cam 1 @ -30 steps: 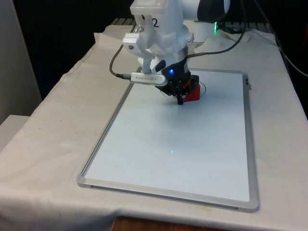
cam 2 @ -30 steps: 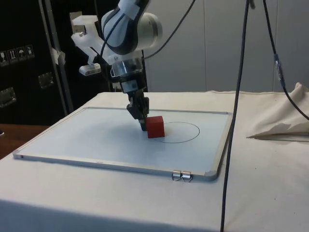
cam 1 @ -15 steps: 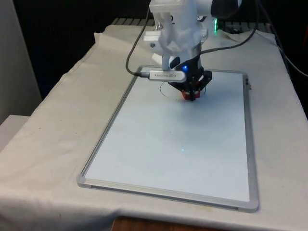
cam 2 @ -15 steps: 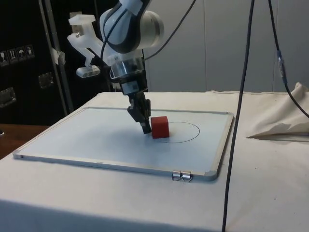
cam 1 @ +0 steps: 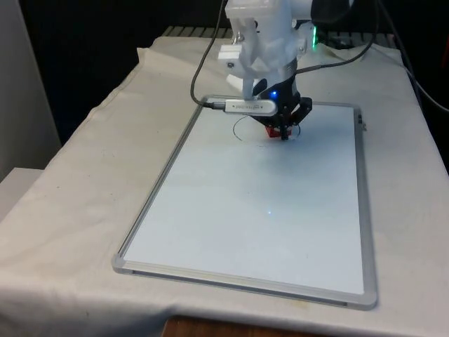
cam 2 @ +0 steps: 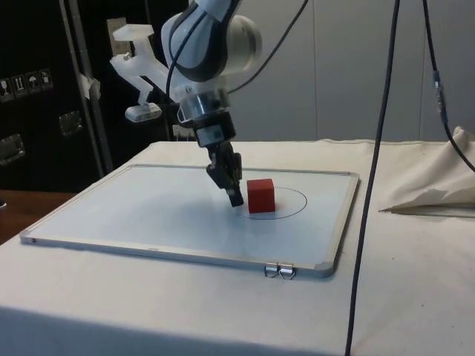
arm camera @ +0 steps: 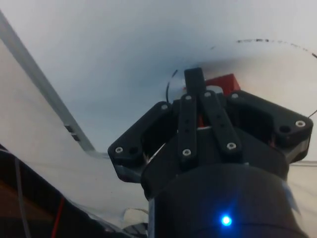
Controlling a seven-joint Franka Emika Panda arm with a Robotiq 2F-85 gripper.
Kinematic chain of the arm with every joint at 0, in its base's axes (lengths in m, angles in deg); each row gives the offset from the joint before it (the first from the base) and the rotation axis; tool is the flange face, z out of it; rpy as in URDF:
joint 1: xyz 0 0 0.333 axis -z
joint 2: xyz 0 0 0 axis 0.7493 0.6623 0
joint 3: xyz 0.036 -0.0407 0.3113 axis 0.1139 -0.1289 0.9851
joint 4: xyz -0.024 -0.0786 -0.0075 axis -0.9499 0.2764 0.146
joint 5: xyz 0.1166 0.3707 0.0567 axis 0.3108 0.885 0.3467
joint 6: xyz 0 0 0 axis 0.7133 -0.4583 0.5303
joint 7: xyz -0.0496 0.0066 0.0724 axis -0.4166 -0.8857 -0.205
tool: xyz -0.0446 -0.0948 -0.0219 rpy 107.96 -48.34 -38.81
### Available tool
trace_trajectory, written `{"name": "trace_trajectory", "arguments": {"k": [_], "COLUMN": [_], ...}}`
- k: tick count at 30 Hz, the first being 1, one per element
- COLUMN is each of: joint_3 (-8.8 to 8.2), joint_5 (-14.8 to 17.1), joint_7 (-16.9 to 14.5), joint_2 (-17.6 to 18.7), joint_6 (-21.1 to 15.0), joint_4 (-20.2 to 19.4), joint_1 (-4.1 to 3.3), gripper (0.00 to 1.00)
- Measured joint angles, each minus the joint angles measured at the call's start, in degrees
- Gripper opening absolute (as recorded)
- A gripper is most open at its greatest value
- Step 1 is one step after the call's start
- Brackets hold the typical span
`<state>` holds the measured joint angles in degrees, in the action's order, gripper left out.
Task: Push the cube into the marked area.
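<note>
- front cam looks down my counter (cam 1: pixel 70 210)
- side cam sits low, sideways on
- wrist cam hugs my tool (arm camera: pixel 194 82)
- all share the whiteboard (cam 2: pixel 148 215)

Hidden and cut-off parts

In the front view the gripper (cam 1: pixel 283 133) covers most of the red cube (cam 1: pixel 272 130), and the arm hides the far side of the drawn circle (cam 1: pixel 240 128). In the wrist view the closed fingers (arm camera: pixel 194 82) cover much of the cube (arm camera: pixel 224 82), and the circle (arm camera: pixel 277 43) runs off the picture's edge. In the side view the cube (cam 2: pixel 260 196) hides part of the circle (cam 2: pixel 289 204) behind it.
</note>
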<state>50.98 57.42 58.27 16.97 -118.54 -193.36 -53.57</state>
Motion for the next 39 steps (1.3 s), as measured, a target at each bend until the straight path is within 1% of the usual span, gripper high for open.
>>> {"name": "trace_trajectory", "arguments": {"k": [2, 4, 5, 13, 20, 26, 34, 39], "joint_3": [0.06, 0.4, 0.46, 0.74, 1.38, 2.46, 3.38, 3.67], "joint_5": [-0.1, -0.2, -0.2, -0.2, -0.2, -0.2, -0.2, -0.2], "joint_7": [0.3, 1.8, 2.2, 4.9, 7.0, 9.4, 10.7, 10.8], "joint_2": [0.0, -0.1, -0.2, -2.7, -4.4, -6.2, -8.3, -9.7], "joint_6": [0.0, 0.4, 0.5, 0.7, 0.6, 0.5, 0.5, 0.5], "joint_4": [0.3, 1.3, 1.5, 1.0, 0.9, 0.9, 0.7, 0.3], "joint_1": [-0.06, -0.29, -0.29, -0.29, -0.34, -0.4, -0.4, -0.4], "gripper": [0.0, 0.0, 0.0, 0.0, 0.0, 0.0, 0.0, 0.0]}}
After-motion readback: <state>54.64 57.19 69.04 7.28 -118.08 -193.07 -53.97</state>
